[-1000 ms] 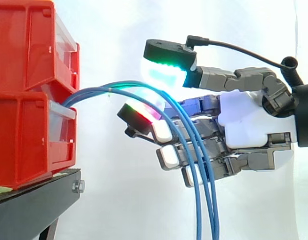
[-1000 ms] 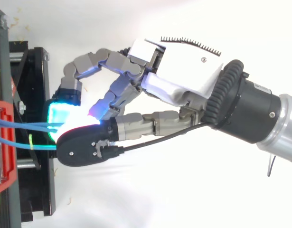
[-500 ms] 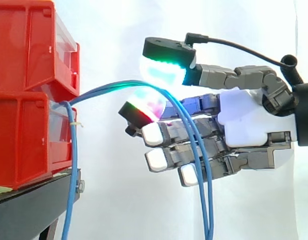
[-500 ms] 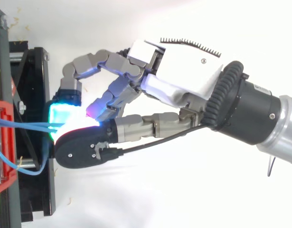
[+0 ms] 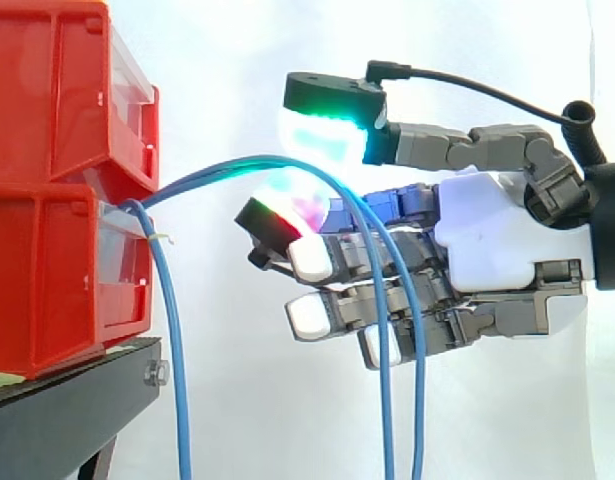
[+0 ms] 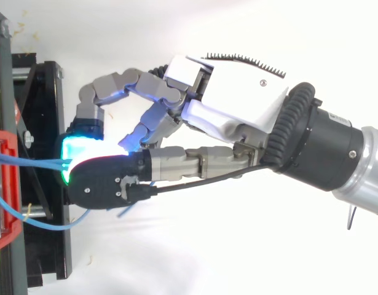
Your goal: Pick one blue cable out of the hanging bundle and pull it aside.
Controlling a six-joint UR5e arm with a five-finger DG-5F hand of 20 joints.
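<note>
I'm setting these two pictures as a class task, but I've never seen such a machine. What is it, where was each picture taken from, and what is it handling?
It is a robot arm ending in a mechanical hand with fingers and a thumb. The glowing tips are the hand's own pads, not lamps. One picture looks level from the side, the other straight down from above; both show the same moment. At the left, red bins sit on a black stand before a white curtain. Two blue cables come from the bins, arch under the thumb, lie over the straight fingers and hang down. A third blue cable hangs alone beside the bins. The glowing pads of thumb and finger close on the cables, so the cables are pinched there.
</note>
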